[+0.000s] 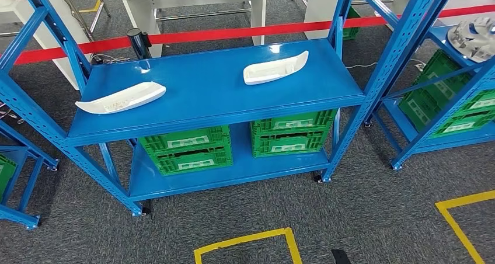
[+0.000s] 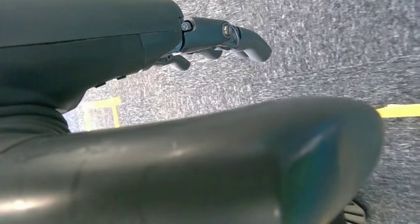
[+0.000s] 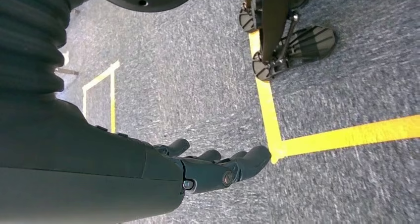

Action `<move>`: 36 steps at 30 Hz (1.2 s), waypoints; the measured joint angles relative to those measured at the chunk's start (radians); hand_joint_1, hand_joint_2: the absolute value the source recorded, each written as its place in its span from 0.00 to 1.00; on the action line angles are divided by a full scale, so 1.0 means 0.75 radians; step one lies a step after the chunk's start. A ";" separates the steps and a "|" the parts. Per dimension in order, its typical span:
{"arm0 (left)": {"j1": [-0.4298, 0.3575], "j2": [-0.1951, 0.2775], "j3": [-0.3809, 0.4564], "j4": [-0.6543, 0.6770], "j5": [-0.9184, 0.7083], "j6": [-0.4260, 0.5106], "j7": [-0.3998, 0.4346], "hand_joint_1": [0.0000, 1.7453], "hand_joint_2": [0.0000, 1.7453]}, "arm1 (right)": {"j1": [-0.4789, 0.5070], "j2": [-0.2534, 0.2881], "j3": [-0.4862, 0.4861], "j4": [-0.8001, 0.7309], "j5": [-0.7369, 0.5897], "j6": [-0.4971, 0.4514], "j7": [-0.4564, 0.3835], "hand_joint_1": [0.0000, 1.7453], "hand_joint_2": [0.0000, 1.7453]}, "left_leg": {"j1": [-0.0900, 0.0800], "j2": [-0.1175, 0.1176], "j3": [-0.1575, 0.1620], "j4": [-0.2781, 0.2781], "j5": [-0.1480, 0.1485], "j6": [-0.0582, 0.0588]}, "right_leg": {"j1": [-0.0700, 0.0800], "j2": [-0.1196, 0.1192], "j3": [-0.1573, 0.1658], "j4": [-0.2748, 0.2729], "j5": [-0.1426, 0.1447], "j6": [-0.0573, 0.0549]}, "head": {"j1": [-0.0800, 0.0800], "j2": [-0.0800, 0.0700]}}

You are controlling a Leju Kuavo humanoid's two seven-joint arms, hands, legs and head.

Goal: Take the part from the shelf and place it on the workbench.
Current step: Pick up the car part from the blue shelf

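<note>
1. Across the middle of the head view stands the blue shelf (image 1: 216,94); nothing has been taken from it, so the whole task is left, as I judge it.
2. Two white parts lie on its top board: one part at centre left (image 1: 121,98), another part right of centre (image 1: 275,68), well apart.
3. Hanging over the grey carpet, the left hand (image 2: 218,43) holds nothing, fingers loosely apart.
4. The right hand (image 3: 218,164) likewise hangs with fingers spread and free, near a yellow floor line (image 3: 346,135).
5. Reaching, grasping and carrying to the bench are not yet begun.
</note>
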 joint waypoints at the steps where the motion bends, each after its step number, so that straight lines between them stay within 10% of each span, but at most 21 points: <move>1: -0.013 -0.006 0.023 0.005 -0.024 0.000 -0.003 0.00 0.00 | -0.010 0.001 -0.023 0.004 0.027 -0.004 -0.005 0.00 1.00 | 0.000 0.000 0.000 0.000 0.000 0.000 | 0.000 0.000 0.000 0.000 0.000 0.000 | 0.000 0.000; 13: -0.196 -0.044 0.231 0.043 -0.210 0.000 -0.146 0.00 0.00 | -0.172 0.002 -0.192 0.031 0.302 -0.055 -0.095 0.00 1.00 | 0.000 0.000 0.008 0.002 0.004 -0.001 | 0.000 0.001 -0.001 0.000 0.006 0.004 | 0.000 0.000; 36: -0.430 -0.066 0.244 0.052 -0.238 0.000 -0.295 0.00 0.00 | -0.406 -0.064 -0.207 0.031 0.292 -0.121 -0.242 0.00 1.00 | 0.000 0.000 0.007 0.006 0.005 -0.001 | 0.000 0.001 -0.001 0.000 0.009 0.004 | 0.000 0.000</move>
